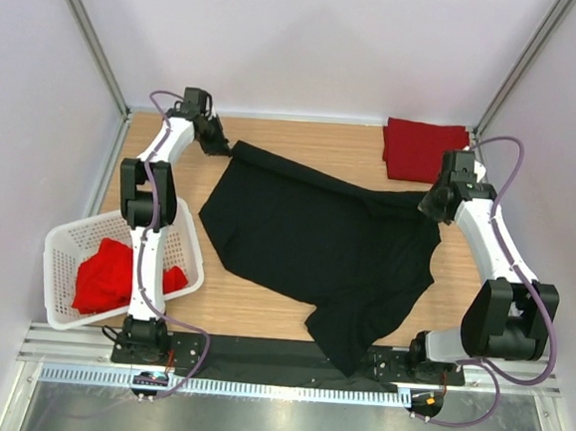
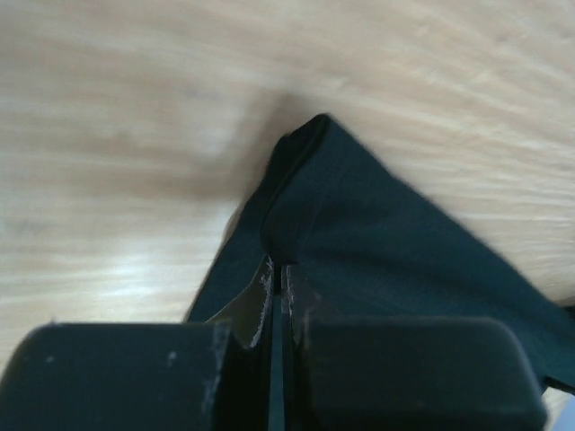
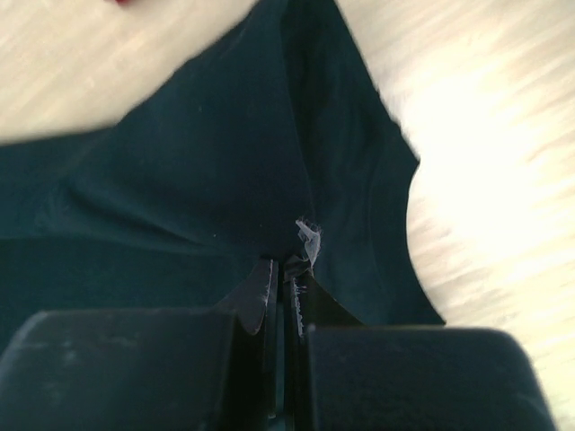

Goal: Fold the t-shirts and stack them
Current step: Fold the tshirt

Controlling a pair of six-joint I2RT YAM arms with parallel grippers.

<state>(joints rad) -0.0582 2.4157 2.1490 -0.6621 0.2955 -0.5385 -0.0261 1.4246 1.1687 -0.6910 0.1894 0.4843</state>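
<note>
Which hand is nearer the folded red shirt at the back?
Right. The right hand is just in front of the folded red shirt; the left hand is far to its left.

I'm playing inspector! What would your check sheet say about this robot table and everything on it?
Surface: wooden table, no spills seen.
Job's things: black t-shirt spread out and rumpled in the middle; folded red t-shirt at the far right corner; crumpled red t-shirt inside the basket.
Clutter: white basket at the near left; nothing else seen.
Grippers: left gripper shut on the black t-shirt's far left corner; right gripper shut on its right edge.
Cables: purple cables loop along both arms; no snag seen.
Surroundings: pale walls and metal posts around the table.
</note>
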